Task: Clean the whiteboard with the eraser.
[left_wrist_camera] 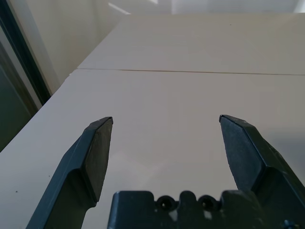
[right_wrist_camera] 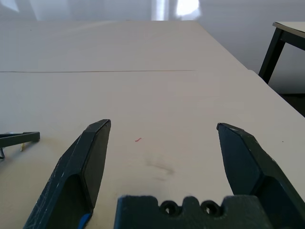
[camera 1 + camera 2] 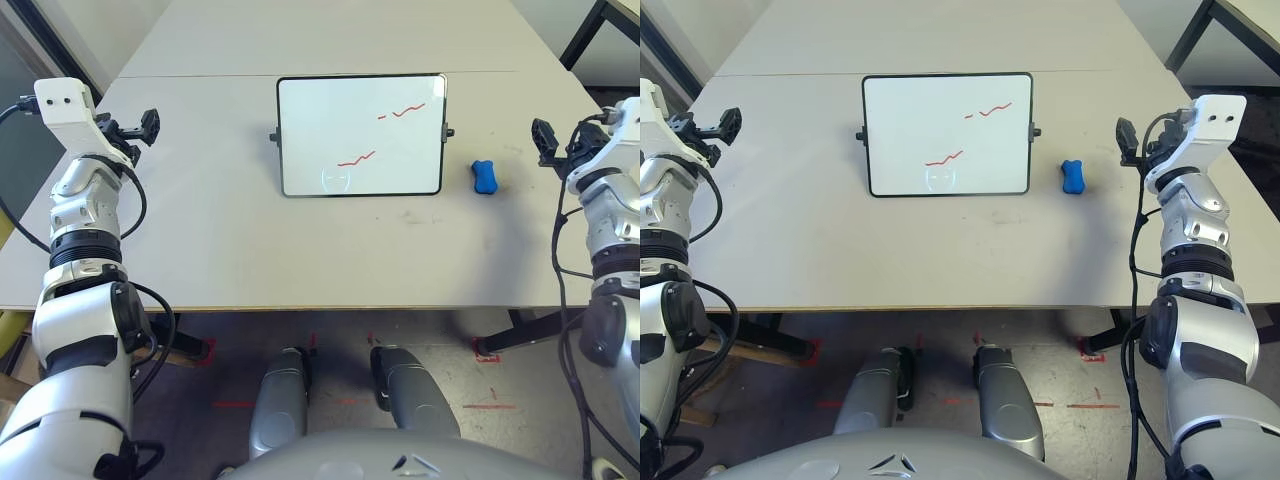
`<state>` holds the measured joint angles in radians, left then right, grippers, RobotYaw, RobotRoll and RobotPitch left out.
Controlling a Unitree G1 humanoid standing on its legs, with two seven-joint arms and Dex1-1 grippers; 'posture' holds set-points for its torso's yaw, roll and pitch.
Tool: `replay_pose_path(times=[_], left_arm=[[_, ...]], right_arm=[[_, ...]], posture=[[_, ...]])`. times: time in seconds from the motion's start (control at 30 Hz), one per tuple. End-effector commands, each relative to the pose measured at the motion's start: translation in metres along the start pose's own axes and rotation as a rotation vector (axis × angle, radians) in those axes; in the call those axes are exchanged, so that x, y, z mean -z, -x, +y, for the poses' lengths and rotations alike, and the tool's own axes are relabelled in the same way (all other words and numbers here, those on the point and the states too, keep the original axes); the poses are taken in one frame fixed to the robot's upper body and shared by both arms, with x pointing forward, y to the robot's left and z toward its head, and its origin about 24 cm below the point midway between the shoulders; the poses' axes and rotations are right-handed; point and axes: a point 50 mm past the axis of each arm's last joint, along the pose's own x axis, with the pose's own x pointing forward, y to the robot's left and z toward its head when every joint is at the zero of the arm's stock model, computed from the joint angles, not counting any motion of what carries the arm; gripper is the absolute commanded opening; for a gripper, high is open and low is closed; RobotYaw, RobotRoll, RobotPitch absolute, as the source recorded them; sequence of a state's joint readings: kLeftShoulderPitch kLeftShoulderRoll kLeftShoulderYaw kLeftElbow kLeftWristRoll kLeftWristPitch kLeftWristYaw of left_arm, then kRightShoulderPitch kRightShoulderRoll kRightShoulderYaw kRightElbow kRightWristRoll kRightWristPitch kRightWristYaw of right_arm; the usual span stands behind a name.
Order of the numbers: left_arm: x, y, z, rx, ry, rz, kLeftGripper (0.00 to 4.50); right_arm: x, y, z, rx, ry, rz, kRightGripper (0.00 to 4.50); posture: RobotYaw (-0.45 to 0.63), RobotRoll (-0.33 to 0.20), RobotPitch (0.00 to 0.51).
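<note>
Though tiny, eraser (image 3: 485,177) looks bone-shaped.

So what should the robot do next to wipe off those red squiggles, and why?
Probably move the right gripper down toward the eraser. The blue eraser lies on the table just right of the whiteboard, nearer that arm. Both grippers are open and hold nothing, and the red marks are unwiped.

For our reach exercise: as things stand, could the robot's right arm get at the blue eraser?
Probably yes. The eraser lies on bare table beside the whiteboard, on the right arm's side; the right end effector is open, with nothing between them.
</note>
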<state>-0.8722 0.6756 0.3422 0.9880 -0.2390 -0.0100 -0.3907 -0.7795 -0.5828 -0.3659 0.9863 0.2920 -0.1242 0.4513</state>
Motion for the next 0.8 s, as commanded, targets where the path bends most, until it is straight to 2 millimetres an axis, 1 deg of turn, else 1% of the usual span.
replay_pose_path(times=[0.03,0.17,0.27,0.4,0.43,0.53,0.7,0.8], left_arm=[[-0.001,-0.001,-0.002,0.005,-0.006,-0.002,4.5],[-0.001,-0.001,-0.003,0.012,-0.004,-0.002,4.5],[-0.003,-0.002,-0.008,0.055,-0.004,-0.003,4.5],[-0.009,-0.001,-0.018,0.183,-0.01,-0.008,4.5],[-0.011,0.001,-0.024,0.243,0.006,-0.012,4.5],[-0.017,0.011,-0.041,0.438,0.014,-0.005,4.5],[-0.016,0.032,-0.059,0.649,0.005,0.062,4.5],[-0.014,0.043,-0.066,0.731,0.005,0.098,4.5]], right_arm=[[-0.002,-0.002,0.002,-0.005,-0.005,-0.011,4.46],[-0.002,-0.002,0.002,-0.007,-0.005,-0.009,4.46],[-0.002,-0.002,0.002,-0.005,0.0,-0.007,4.46],[-0.001,-0.003,0.001,0.003,0.014,0.012,4.46],[-0.002,-0.003,0.002,0.001,0.011,0.012,4.46],[-0.003,-0.005,0.004,-0.008,0.004,0.013,4.46],[-0.003,-0.007,0.006,-0.006,0.018,0.031,4.46],[-0.004,-0.008,0.007,-0.001,0.035,0.043,4.46]], posture=[[-0.2,0.0,0.141],[-0.2,0.0,0.144],[-0.2,0.0,0.146],[-0.19,0.0,0.143],[-0.19,0.0,0.142],[-0.19,0.0,0.138],[-0.19,0.0,0.135],[-0.19,0.0,0.138]])
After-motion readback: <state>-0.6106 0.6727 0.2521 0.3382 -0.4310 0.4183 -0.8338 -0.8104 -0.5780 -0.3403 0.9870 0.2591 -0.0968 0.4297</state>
